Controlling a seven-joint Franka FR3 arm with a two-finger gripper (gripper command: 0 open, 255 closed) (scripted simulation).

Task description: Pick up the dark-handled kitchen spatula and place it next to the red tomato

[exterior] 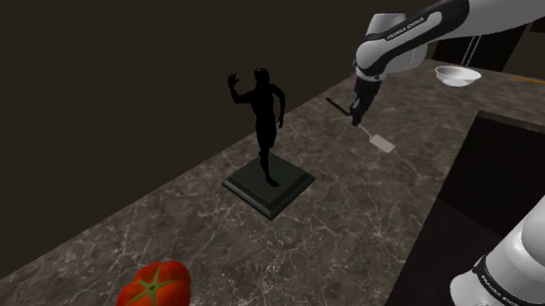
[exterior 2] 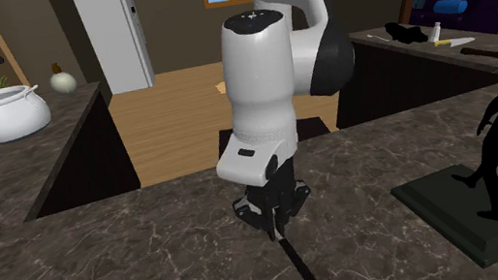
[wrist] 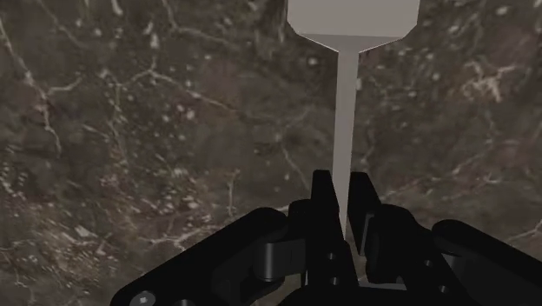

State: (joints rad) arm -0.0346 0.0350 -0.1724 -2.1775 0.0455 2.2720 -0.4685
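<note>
Working over a dark veined counter (exterior: 374,235). Reaching with the white arm (exterior: 471,18) out to the counter's far end, wrist turned to point straight down. Standing at mid-counter, a black figure statue (exterior: 263,116) on its slab. Lying at the near end by the front edge, well apart, the red tomato (exterior: 154,290). Clamped by the pincer (exterior: 358,114), the spatula (exterior: 379,140): fingers pressed to either side of the pale shank, between dark handle and flat blade. Long axis crosswise to the fingers, slanting over the counter. Cannot tell whether raised off the stone. Likely next: lift, then carry past the statue toward the near end.
</note>
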